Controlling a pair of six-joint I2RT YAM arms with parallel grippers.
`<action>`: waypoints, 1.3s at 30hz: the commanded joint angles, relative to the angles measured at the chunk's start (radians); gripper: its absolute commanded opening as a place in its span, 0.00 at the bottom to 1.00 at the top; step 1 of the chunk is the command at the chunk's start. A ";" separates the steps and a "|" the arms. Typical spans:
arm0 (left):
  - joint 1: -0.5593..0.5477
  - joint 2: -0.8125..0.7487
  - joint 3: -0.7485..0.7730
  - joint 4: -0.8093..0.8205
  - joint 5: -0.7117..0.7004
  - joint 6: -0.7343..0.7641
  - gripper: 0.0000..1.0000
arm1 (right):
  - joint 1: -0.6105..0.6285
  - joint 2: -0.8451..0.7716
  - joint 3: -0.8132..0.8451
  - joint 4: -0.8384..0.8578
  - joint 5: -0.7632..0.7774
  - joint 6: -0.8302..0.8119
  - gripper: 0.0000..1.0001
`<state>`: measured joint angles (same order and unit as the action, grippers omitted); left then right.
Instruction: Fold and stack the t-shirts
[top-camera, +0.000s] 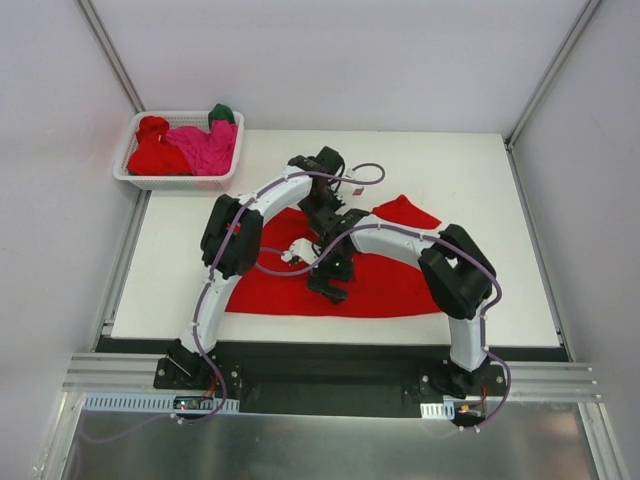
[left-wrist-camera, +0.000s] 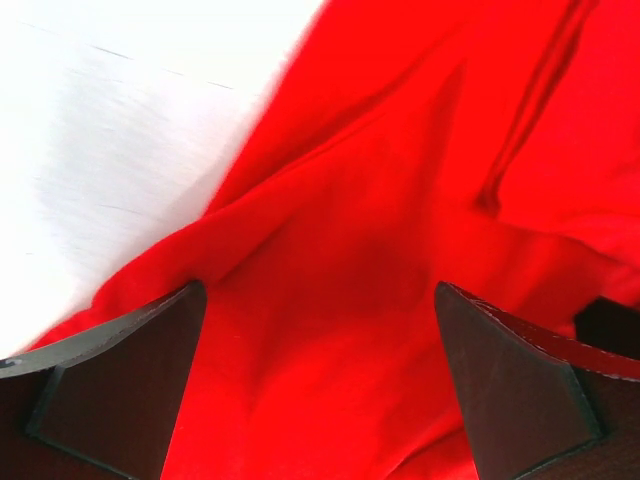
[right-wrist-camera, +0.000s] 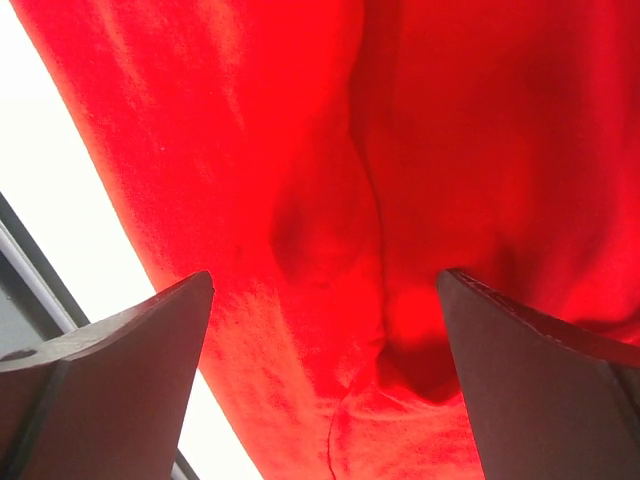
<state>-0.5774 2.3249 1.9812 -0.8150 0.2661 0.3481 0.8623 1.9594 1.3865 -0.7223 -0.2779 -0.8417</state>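
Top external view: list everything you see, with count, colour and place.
spread cloth t-shirt: one, bright red, flat mid-table under both arms.
crumpled red t-shirt heap: count unclear, red, in the basket.
magenta-pink t-shirt: one, in the basket.
dark green t-shirt: one, at the basket's far rim.
plastic lattice basket: one, white, far left corner.
table: one, white.
left arm, right arm: white and black, over the spread shirt.
left hand, right hand: open, above red cloth.

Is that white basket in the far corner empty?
No, the white basket holds crumpled cloth: a red shirt, a pink shirt and a dark green shirt.
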 joint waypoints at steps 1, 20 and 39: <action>-0.006 0.051 0.056 -0.053 -0.094 0.018 0.99 | 0.017 0.055 0.029 -0.051 -0.092 -0.025 1.00; -0.007 0.103 0.130 -0.104 -0.130 0.025 0.99 | 0.027 0.090 0.074 -0.147 -0.268 -0.048 1.00; -0.018 0.004 0.120 -0.113 -0.067 0.031 0.99 | 0.029 0.000 0.092 -0.120 -0.132 -0.022 1.00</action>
<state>-0.5884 2.4115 2.1231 -0.9043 0.1574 0.3592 0.8692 2.0132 1.4643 -0.8547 -0.4667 -0.8532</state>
